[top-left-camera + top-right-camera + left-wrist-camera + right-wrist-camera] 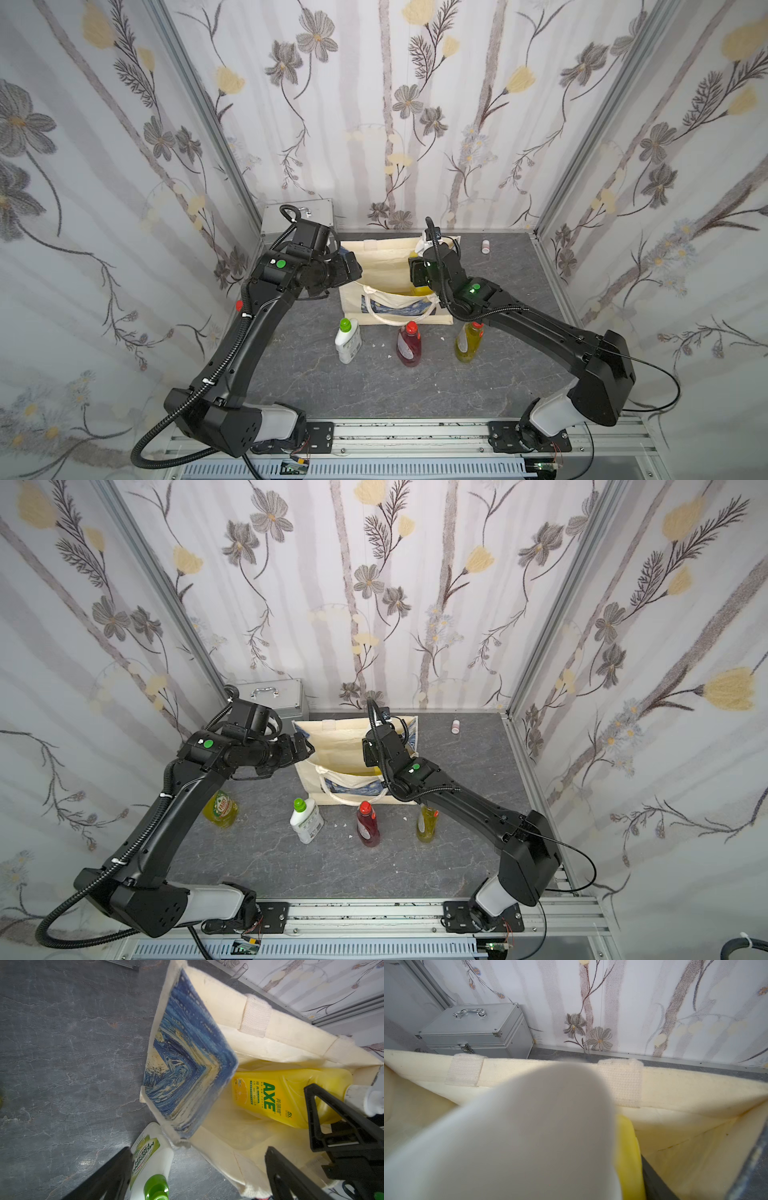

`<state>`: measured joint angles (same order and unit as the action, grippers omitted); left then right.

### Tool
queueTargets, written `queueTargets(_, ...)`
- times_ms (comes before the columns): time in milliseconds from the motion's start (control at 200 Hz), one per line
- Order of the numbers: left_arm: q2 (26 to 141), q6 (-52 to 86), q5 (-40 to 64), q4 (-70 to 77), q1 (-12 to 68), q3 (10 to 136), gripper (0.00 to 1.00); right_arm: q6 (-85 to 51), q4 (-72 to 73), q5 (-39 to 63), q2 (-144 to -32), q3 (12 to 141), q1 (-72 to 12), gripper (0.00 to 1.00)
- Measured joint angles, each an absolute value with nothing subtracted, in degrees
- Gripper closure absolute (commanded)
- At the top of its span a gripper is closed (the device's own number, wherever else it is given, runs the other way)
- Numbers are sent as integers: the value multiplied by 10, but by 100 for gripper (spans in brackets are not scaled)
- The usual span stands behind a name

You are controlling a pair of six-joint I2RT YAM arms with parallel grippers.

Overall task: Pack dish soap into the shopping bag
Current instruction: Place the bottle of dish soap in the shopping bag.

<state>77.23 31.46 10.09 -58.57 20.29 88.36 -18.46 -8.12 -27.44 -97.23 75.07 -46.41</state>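
Right claw [417, 276] grips the big opaque yellow pump bottle [286, 1095], tilted inside the cream canvas printed tote [386, 259]. The tote's blue side panel [187, 1064] sags inward. Left claw [352, 266] gapes at the rim. I see the white green-capped bottle [347, 338], the red-liquid bottle [409, 345] and the yellow-green bottle [468, 343] upright on the grey desk [332, 386] out front.

I see floral wallpaper [374, 104] on three walls, aluminium posts [199, 104] in the corners, a grey stone-patterned tabletop [332, 382], and a silver case [270, 696] at its far left corner.

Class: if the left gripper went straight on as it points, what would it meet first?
Most likely the shopping bag, its inward-folded printed side, before the open left gripper; depth is uncertain.
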Motion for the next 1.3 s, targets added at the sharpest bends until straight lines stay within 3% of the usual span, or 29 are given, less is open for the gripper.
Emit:
queueTargets(520,748,309,88,-598,203,838,0,-194,-72,-274,-910,685,-404,54)
queueTargets(1299,761,311,93,-595,195,829,0,-203,-53,-268,-893,633,-381,53)
